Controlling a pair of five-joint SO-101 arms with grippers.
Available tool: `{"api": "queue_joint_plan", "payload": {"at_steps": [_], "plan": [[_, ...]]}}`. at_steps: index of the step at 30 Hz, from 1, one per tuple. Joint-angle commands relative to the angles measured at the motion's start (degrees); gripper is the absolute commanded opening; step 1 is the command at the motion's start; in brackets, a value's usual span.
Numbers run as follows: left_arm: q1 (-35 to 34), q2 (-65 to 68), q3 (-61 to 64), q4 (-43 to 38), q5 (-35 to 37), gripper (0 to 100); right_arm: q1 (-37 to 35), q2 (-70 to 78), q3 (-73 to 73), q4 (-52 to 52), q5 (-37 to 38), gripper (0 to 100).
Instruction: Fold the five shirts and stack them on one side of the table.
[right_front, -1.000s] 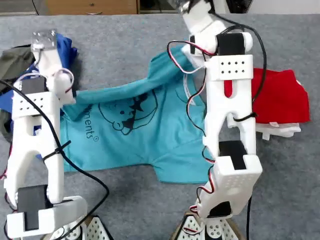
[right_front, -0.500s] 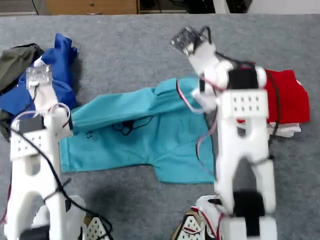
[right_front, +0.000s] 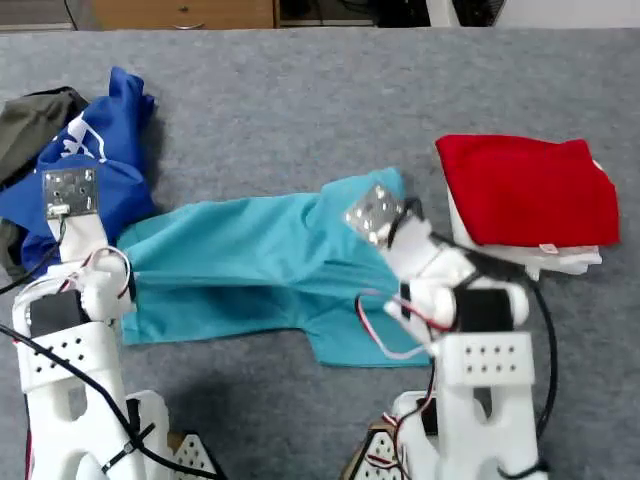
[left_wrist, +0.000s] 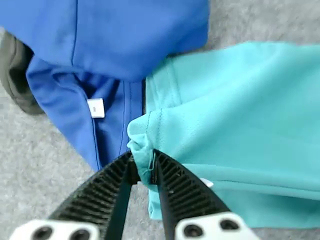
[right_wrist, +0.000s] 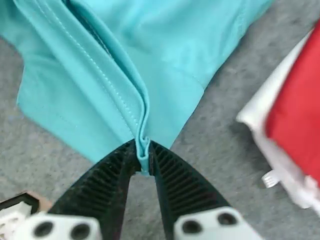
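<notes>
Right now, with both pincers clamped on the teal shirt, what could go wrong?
1. The left pincer and right pincer each grip only a thin edge fold of the teal shirt; it could slip free.
2. The left grip lies right beside the blue shirt, which might get dragged along.
3. The folded red shirt lies close to the right arm; a swing could disturb it.

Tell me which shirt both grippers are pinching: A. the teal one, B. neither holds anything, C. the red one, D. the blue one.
A: the left gripper and the right gripper are each shut on an edge of the teal shirt.
</notes>
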Motion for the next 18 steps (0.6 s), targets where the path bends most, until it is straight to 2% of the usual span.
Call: {"api": "queue_joint_plan", "payload": {"at_steps": [1, 8, 18], "plan": [[-1.1, -1.2, 2.7, -1.3, -2.5, 2, 2.5, -5.6, 4.0, -0.7, 2.6, 0.2], [-1.1, -1.6, 12.4, -8.2, -5.9, 2, 10.1, -10.5, 10.0, -0.8, 12.9, 0.2], [-1.3, -1.6, 13.0, -7.6, -7.8, 2, 10.7, -15.7, 15.0, -0.6, 19.5, 0.2]]}}
